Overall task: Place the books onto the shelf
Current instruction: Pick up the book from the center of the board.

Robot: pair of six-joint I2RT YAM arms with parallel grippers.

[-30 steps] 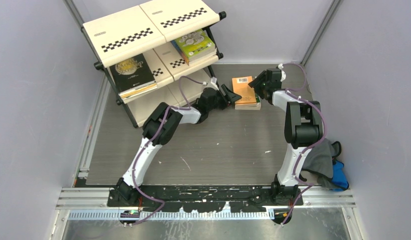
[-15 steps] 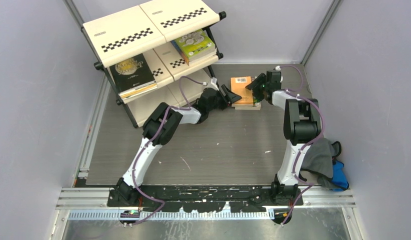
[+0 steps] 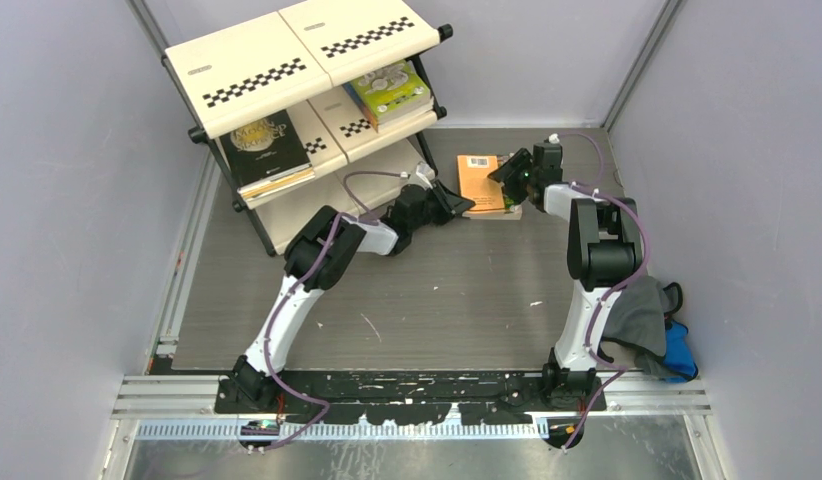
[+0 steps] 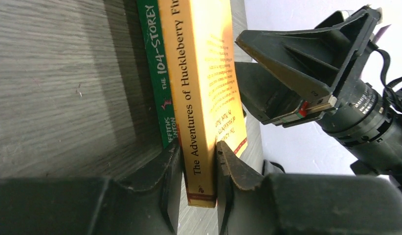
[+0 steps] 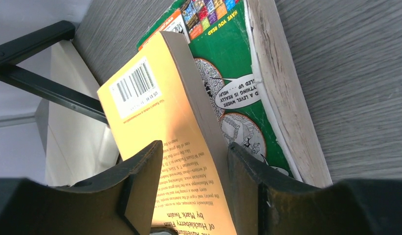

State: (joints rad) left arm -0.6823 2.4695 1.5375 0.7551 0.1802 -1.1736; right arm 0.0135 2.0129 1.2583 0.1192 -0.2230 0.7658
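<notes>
Broadly, the grey wood-grain table (image 3: 437,300) filled the floor of the cell, and the shelf (image 3: 287,60) stood at its far left corner, set at an angle. A grey-and-blue cloth bundle (image 3: 652,325) lay off the table's right edge, beside the right arm.

On the shelf's middle tier a black book (image 3: 264,148) with gold lettering lay flat on the left panel, and a lime green book (image 3: 387,88) lay flat on the right panel.

To the right of the shelf, near the far edge of the table, the orange book (image 3: 477,180) sat on top of a green book (image 5: 238,93), which lay flat on the table. The orange book lay flat on the green cover beneath.

Both arms reached in to that orange book from opposite sides. The left hand (image 3: 455,203) had closed to a narrow gap on it at the spine end, with one finger pressed on each cover. The right hand (image 3: 507,172) was about half open and held the same book at the opposite end, one finger on the back cover and the other against the page edge.
</notes>
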